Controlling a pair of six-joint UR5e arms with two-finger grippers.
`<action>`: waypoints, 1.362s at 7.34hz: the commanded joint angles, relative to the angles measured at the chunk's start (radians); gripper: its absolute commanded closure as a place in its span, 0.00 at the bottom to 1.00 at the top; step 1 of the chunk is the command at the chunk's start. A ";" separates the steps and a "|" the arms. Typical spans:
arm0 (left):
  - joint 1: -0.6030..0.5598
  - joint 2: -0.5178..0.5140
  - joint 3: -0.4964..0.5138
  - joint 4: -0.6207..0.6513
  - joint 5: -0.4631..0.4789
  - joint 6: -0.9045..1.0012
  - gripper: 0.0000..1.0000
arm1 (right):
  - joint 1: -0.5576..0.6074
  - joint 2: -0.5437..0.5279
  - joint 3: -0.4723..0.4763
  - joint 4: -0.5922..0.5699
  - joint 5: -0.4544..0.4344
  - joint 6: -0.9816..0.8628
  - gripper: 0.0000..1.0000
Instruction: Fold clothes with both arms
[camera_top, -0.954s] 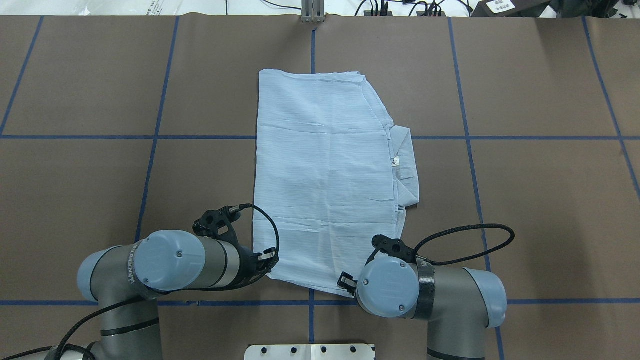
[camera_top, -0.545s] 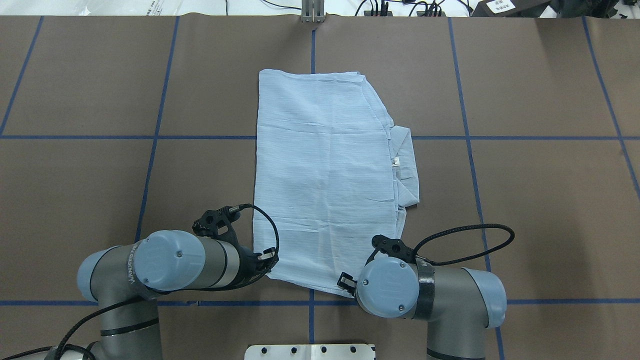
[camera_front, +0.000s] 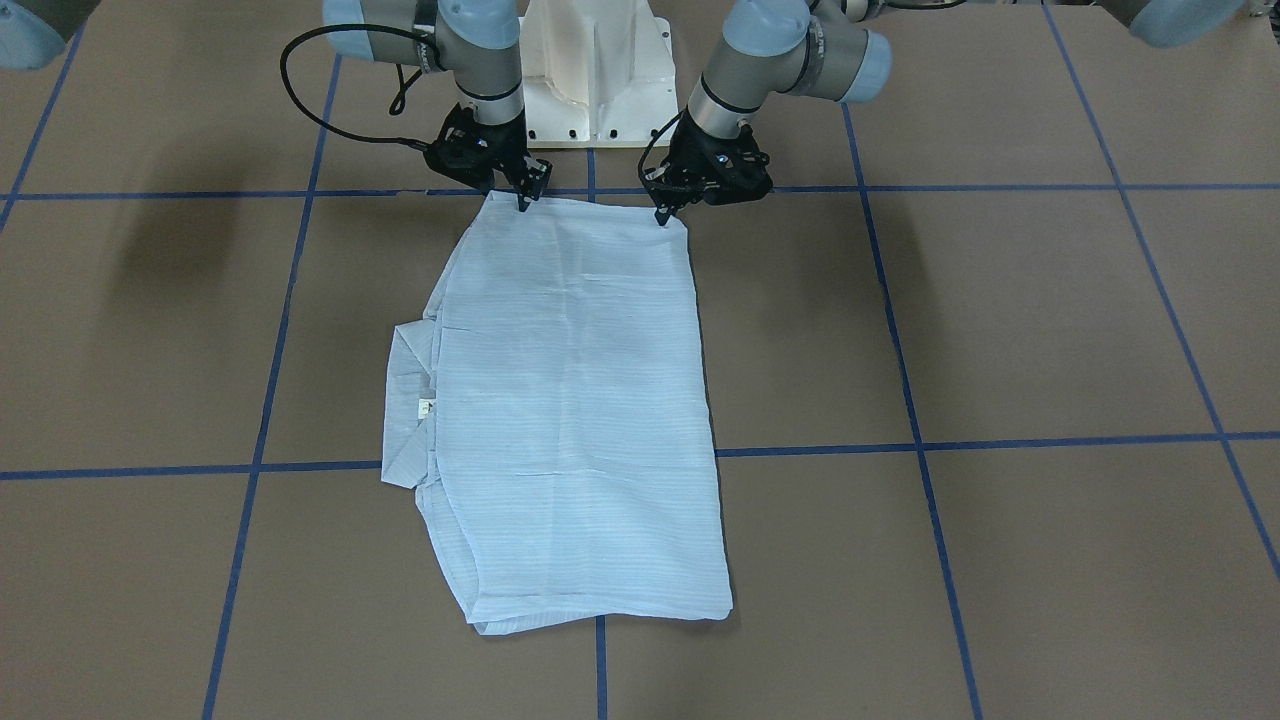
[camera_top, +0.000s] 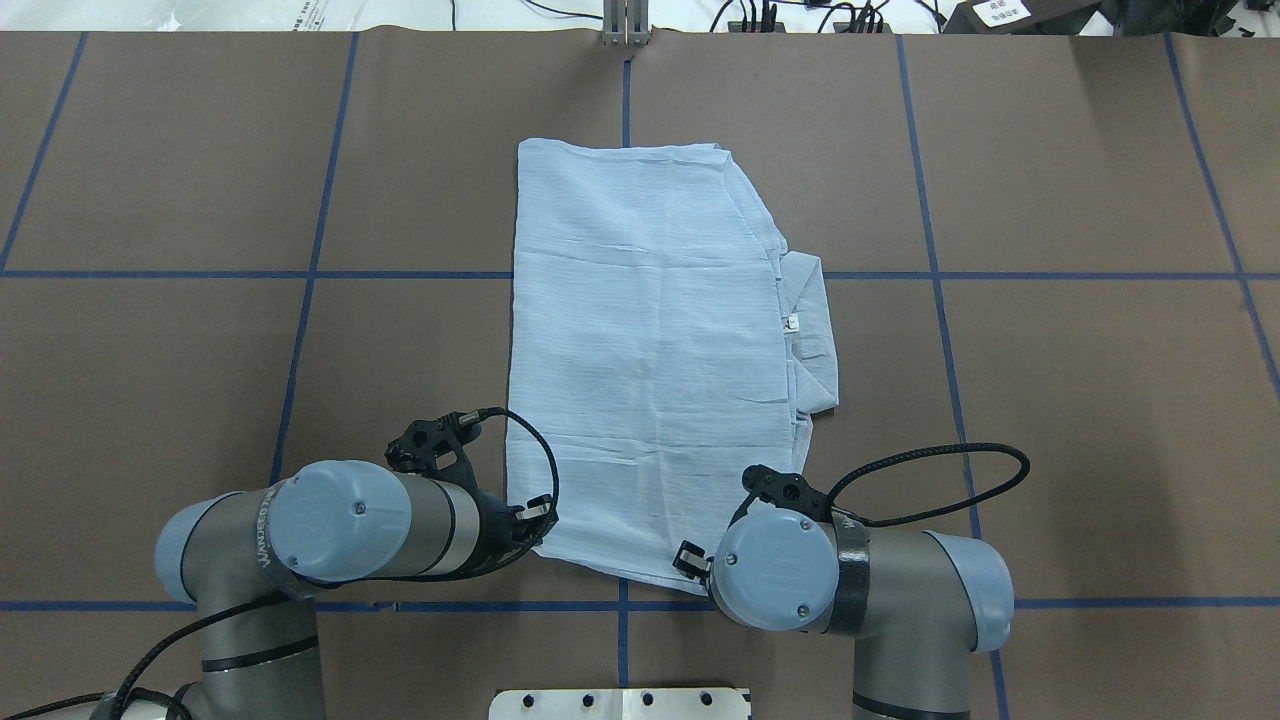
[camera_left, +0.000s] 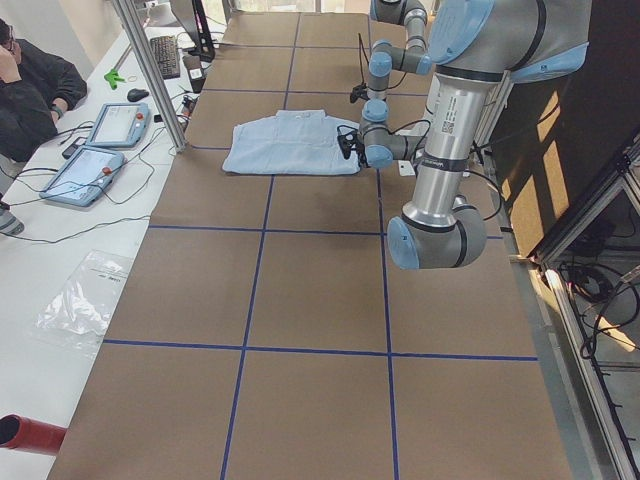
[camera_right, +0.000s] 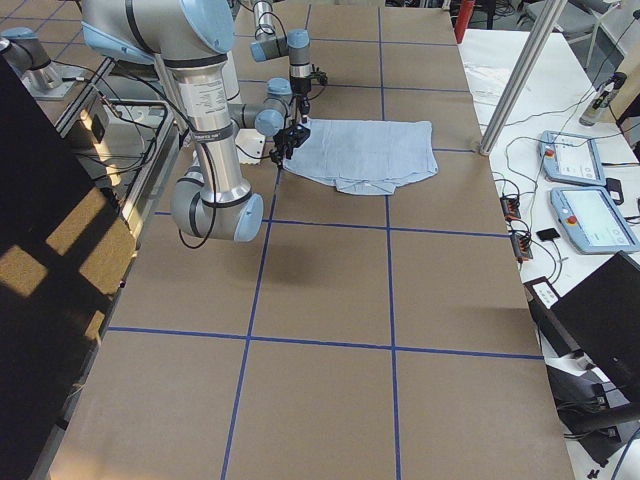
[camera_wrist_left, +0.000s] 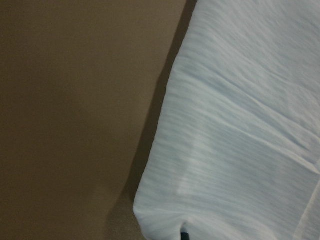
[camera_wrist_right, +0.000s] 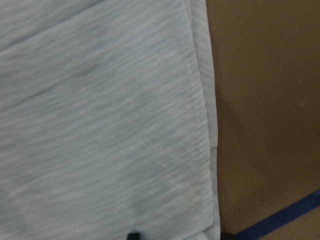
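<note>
Light blue striped shirt (camera_front: 570, 400) is lying flat on the brown table (camera_front: 1000, 320), stretching away in front of both claws. The left gripper (camera_front: 663, 213) is pinching tight the corner right under it. The right gripper (camera_front: 524, 200) is still closing on the other near corner. The collar (camera_front: 405, 400) is poking out on the right gripper's side.

So there's one cam over the robot's shoulders looking down on the surface (camera_top: 150, 200), one across from it facing back, one at each end looking along it, and both wrist cams sit super close on the shirt (camera_top: 640, 350), which every view catches.
</note>
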 joint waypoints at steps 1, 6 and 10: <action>-0.001 0.000 0.000 -0.001 0.000 0.000 1.00 | 0.004 0.007 0.002 -0.001 0.002 0.000 0.60; 0.001 0.000 0.000 -0.001 0.000 0.000 1.00 | 0.007 0.018 -0.001 -0.001 0.000 0.002 0.79; -0.002 0.001 0.000 -0.001 0.002 0.003 1.00 | 0.042 0.064 0.002 0.001 -0.009 0.030 0.01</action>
